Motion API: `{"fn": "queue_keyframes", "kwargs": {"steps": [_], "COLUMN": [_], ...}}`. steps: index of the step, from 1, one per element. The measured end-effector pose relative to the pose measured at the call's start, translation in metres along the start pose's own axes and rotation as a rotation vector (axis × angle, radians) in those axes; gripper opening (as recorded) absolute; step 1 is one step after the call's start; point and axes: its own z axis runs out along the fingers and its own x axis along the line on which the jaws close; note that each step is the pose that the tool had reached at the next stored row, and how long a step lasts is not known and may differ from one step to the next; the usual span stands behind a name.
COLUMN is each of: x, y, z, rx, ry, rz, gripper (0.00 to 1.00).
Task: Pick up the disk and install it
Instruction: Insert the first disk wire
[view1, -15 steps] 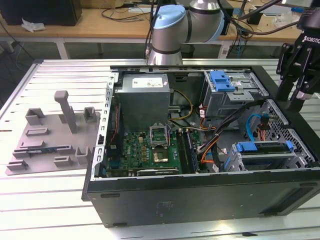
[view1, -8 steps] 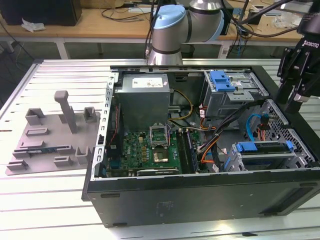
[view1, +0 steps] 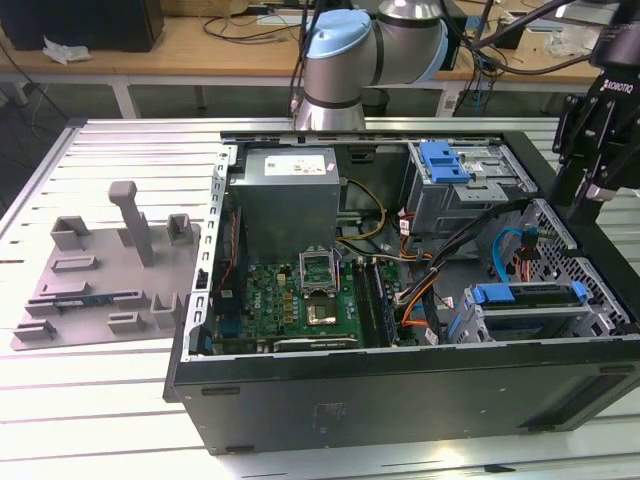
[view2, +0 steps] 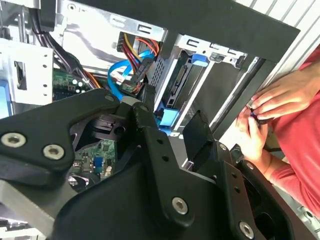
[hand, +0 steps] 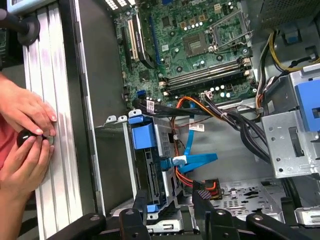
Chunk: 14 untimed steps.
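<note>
Exterior view puts the gripper (view1: 588, 195) over the computer case (view1: 400, 385) at the exterior view's right, jaws apart and empty; the disk (view1: 525, 308) sits in the lower bay (view1: 605, 305) below, blue carrier showing. My worry: descending jaws could snag the blue data cable (hand: 192, 150) or meet a person's hands (hand: 25, 132) at the case edge. Print on the power supply sticker (view1: 290, 163) is unreadable.
</note>
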Motion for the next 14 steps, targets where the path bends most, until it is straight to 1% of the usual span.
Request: {"fn": "queue_keyframes", "kwargs": {"steps": [1,2,3,5,6,7,10,11,12,13,14], "x": [-0.0008,-0.0017,-0.0023,-0.0029,-0.0036,-0.0042,-0.0056,-0.0072,-0.0097,-0.0127,-0.0147], "y": [0.0001,0.0004,0.0004,0.0005,0.0006,0.0007,0.0009,0.0015,0.0024,0.0032,0.0038], "z": [0.0000,-0.0002,-0.0001,0.0000,0.0004,0.0006,0.0013,0.0017,0.0015,0.0011,0.0006], "rx": [0.0063,0.0176,0.0256,0.0357,0.0466,0.0520,0.0593,0.0618,0.0655,0.0700,0.0731], "ry": [0.0011,0.0014,0.0008,0.0004,0.0001,0.0009,0.0054,0.0156,0.0344,0.0577,0.0735], "rz": [0.002,0.006,0.009,0.013,0.019,0.023,0.031,0.033,0.036,0.038,0.040], "gripper": [0.50,0.50,0.50,0.50,0.50,0.50,0.50,0.50,0.50,0.50,0.50]}}
